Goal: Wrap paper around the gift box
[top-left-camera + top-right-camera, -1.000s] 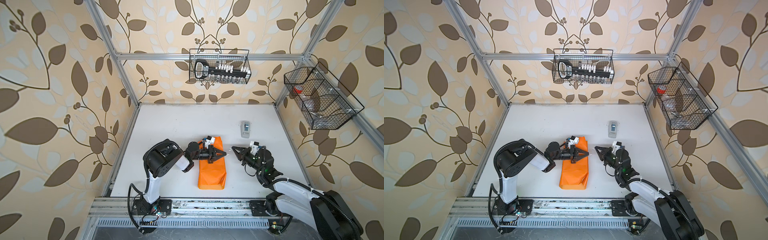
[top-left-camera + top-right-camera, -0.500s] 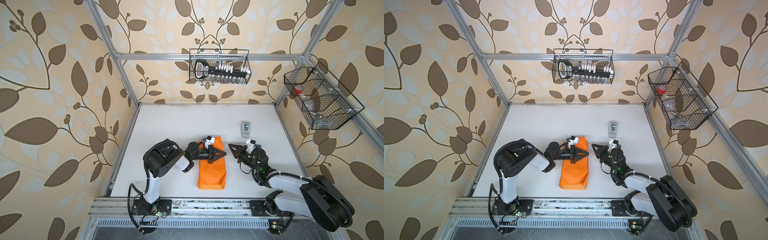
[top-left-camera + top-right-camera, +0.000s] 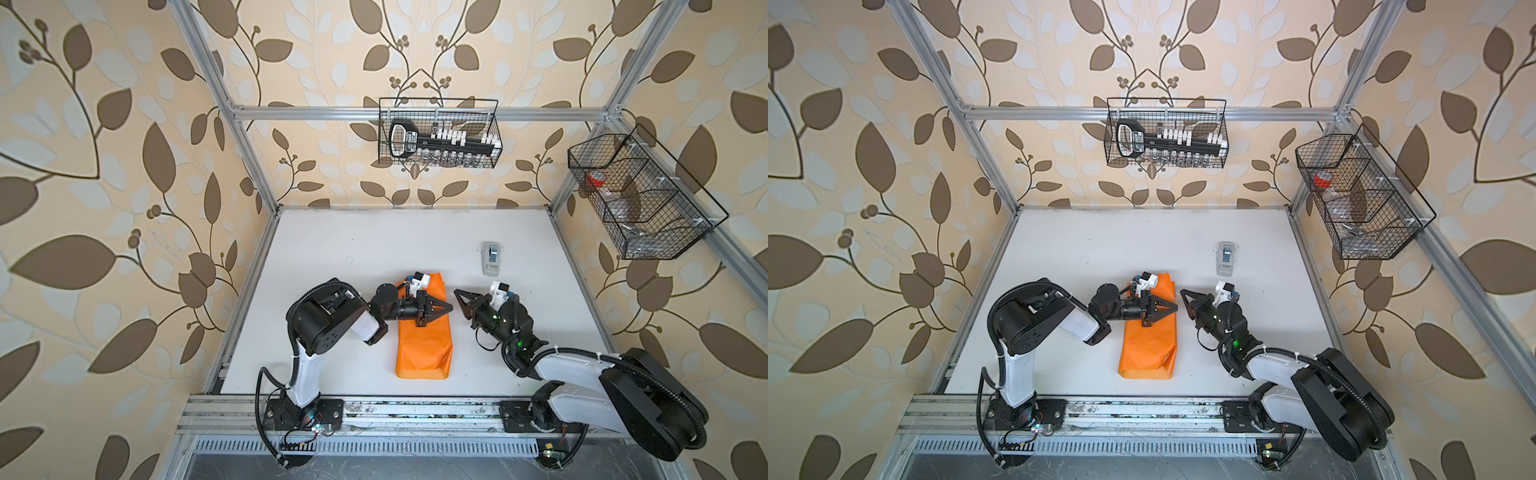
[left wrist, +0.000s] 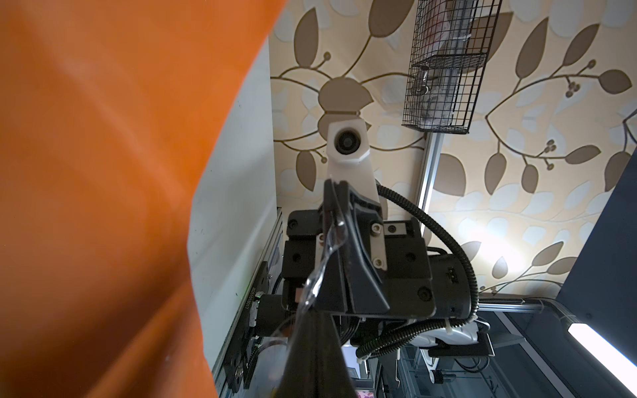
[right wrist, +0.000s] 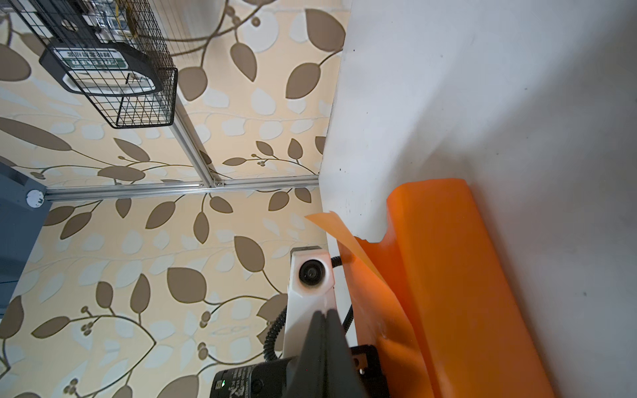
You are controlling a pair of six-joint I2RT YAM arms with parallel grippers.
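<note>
Found paper (image 3: pixel 424 349) folded into a long bundle, front-centre of counter (image 3: pixel 353 257). Cannot see box; probably inside bundle. Noted left pincer (image 3: pixel 448 308) over far half of bundle, pressed together on clear strip (image 4: pixel 325 248), likely tape. Noted right pincer (image 3: pixel 458 294) near bundle's right edge, pressed together, holding other end of clear strip. Spotted loose flap (image 5: pixel 344 241) raised off bundle. Judged thin, light, glossy, slippery, easily creased or torn; springs back unless held. Better to pin flap flat against box's stiff faces, not pinch hollow ends; press gently.
</note>
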